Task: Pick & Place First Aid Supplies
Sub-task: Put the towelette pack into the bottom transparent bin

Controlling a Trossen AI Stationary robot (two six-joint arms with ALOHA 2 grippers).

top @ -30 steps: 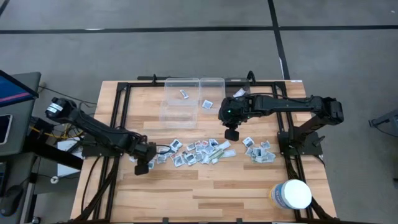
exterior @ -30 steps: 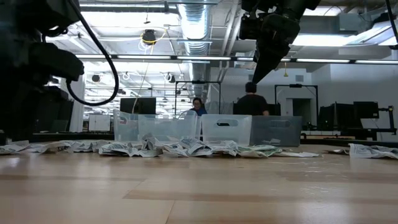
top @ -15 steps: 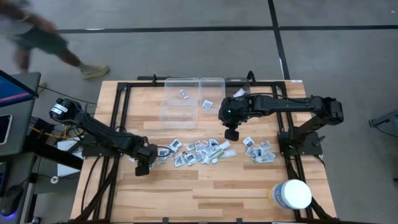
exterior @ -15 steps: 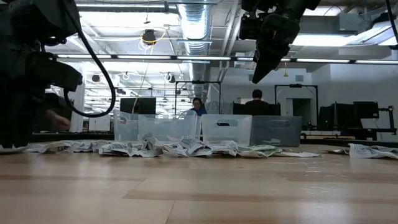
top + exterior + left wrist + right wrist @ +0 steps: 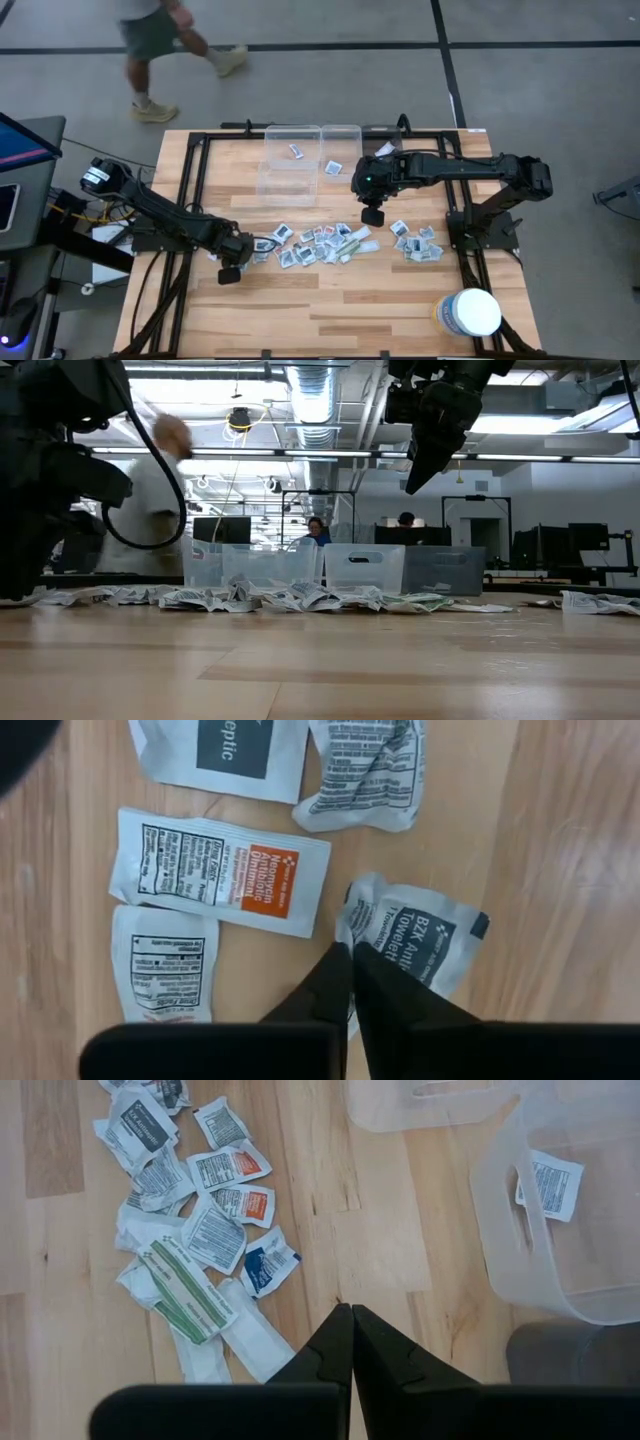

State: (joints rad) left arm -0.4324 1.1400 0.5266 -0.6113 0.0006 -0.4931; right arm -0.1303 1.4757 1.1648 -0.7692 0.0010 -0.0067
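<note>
Packets (image 5: 318, 243) of crinkled white-grey foil and paper, small, flat and mostly square, lie scattered in a loose band across the middle of the butcher-block table (image 5: 330, 310), whose pale wooden strips run side to side. A second small heap (image 5: 416, 243) lies apart from that band, toward the right arm's base. Behind the band stand clear plastic bins (image 5: 290, 160) with thin glossy walls and moulded handle slots; one (image 5: 341, 152) holds a single printed packet (image 5: 549, 1184), another a small one (image 5: 296, 151).

The left arm reaches low along the table from its base to the left end of the band. Its end effector (image 5: 352, 982) points down with its dark fingers pressed together, their tips pinching the edge of a wrinkled antiseptic towelette packet (image 5: 420, 938) with a dark blue label — it lies on the wood beside an orange-and-white ointment sachet (image 5: 220, 872).

The right arm stretches out level from its base, its wrist hanging above the table between the bins and the band. Its end effector (image 5: 352, 1340) is closed with nothing held, over bare wood.

Near it lie longer pale wrappers (image 5: 240, 1342) and a green-striped strip (image 5: 185, 1287). A white round tub (image 5: 470, 312) stands at the table's front corner on the right arm's side — and a person (image 5: 165, 40) walks past beyond the bins.
</note>
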